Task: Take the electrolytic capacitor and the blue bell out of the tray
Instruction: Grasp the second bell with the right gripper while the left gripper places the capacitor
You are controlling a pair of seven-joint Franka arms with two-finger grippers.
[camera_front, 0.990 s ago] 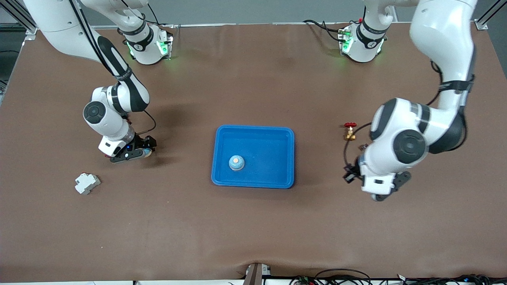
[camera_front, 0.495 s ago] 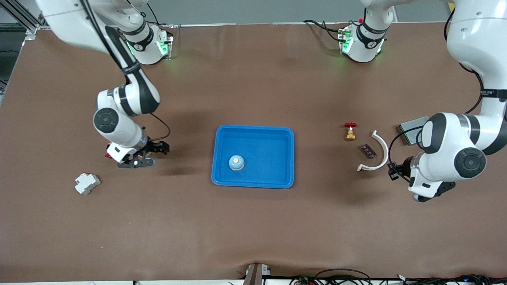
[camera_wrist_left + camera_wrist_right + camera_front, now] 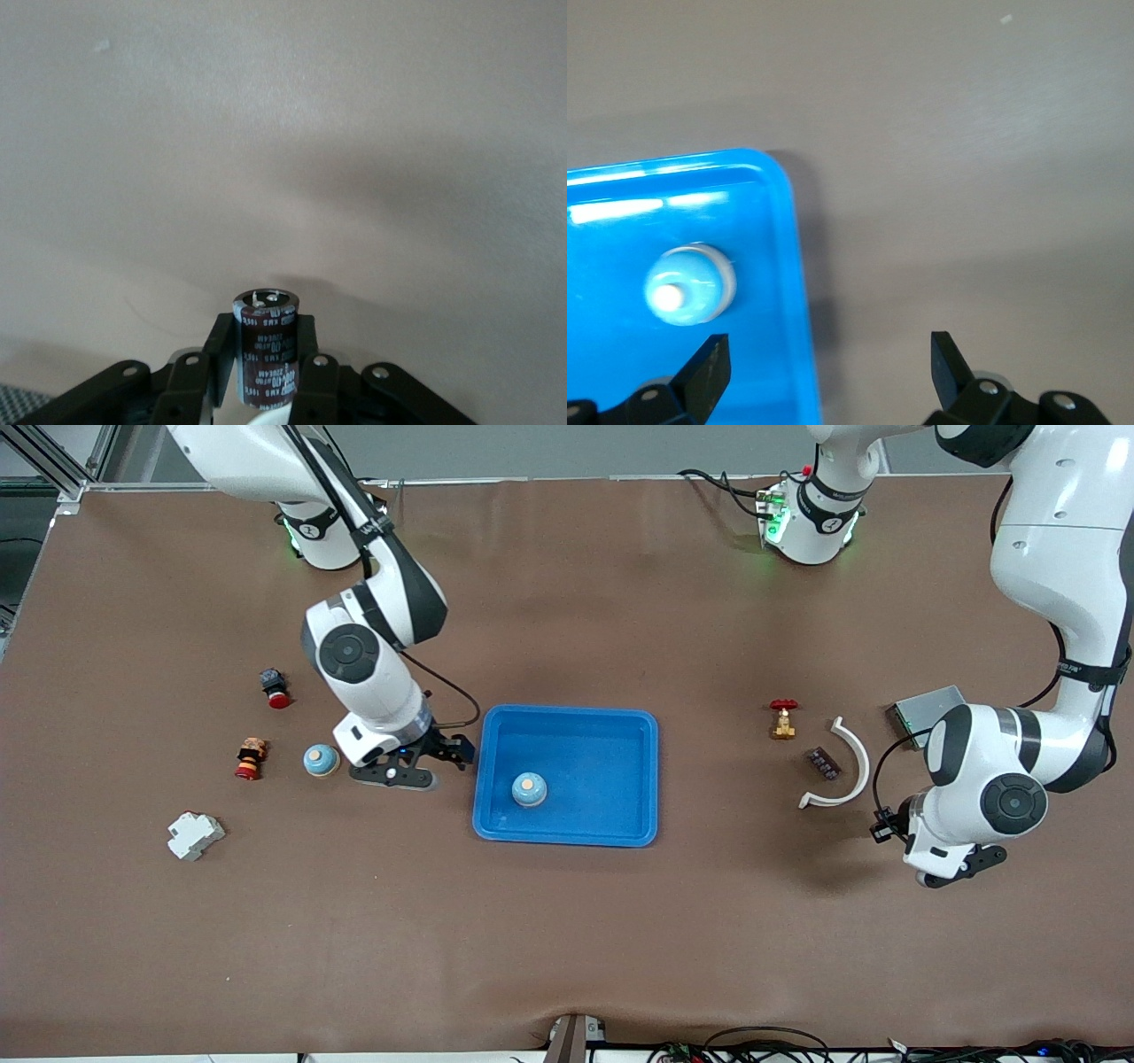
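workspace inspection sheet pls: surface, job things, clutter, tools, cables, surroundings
surface: brown mat, no spills seen
job's things: bell sits in the blue tray; capacitor on its side in the left tool
clutter: second bell, red button and grey breaker toward the right arm's end; red valve, curved white piece and grey box toward the left arm's end
grippers: left tool shut on the capacitor, over bare mat; right tool open, empty, straddling the tray's rim
cables: loose loops at the table's near edge
surroundings: frame rails at a corner
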